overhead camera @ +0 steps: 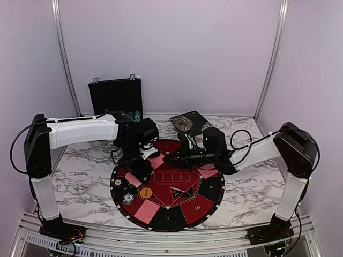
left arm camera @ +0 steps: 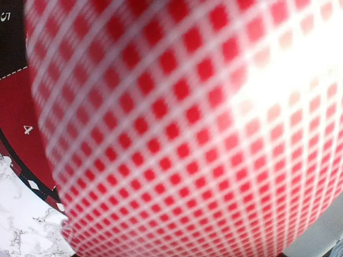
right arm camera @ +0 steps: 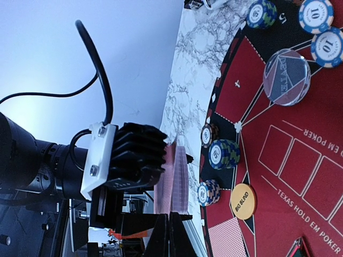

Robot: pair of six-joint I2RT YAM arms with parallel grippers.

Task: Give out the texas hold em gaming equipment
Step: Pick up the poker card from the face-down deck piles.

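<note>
My left gripper (overhead camera: 140, 167) is shut on a deck of red-backed playing cards (right arm camera: 185, 176), held on edge over the left side of the round mat (overhead camera: 206, 201). A red chequered card back (left arm camera: 177, 139) fills the left wrist view and hides the fingers. My right gripper (overhead camera: 172, 156) reaches in from the right; its fingers (right arm camera: 171, 230) are pressed together on a single card (overhead camera: 157, 160) at the deck's side. On the mat lie an orange BIG BLIND disc (right arm camera: 243, 201), a clear disc (right arm camera: 286, 76), striped chip stacks (right arm camera: 224, 153) and face-down cards (overhead camera: 144, 212).
A black hinged case (overhead camera: 115, 95) stands at the back left. A dark patterned box (overhead camera: 187, 122) lies behind the mat. Another card (overhead camera: 208, 172) lies on the mat under the right arm. More chips (right arm camera: 316, 13) sit at the mat's edge. Marble table (left arm camera: 21, 225) surrounds the mat.
</note>
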